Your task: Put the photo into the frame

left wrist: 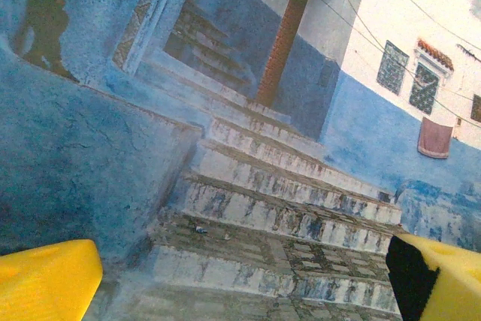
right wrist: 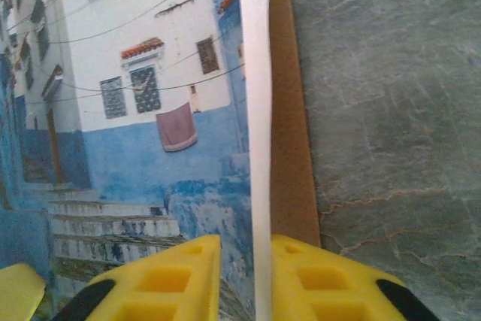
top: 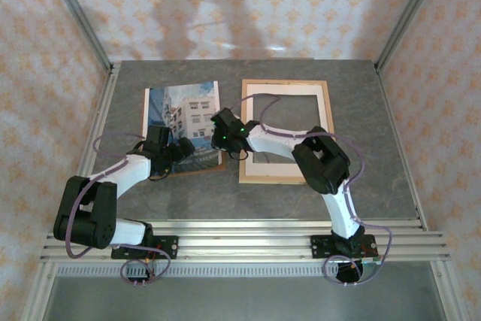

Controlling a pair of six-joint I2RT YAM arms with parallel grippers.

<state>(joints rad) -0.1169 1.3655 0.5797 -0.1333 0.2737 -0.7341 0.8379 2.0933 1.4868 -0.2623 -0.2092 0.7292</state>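
**Photo (top: 180, 107) left of frame (top: 285, 82), long axes parallel.**
Top: photo just beside frame; right gripper (top: 219, 122) at its frame-side edge. Left wrist: left gripper (left wrist: 240, 261) wide open over the print. Right wrist: close-set jaws straddle that white edge; cannot tell if held.

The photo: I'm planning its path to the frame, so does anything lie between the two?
No loose thing lies on the bare table strip between the photo and the frame. Only the right arm crosses above the frame's left side, its fingers straddling the photo's right edge.
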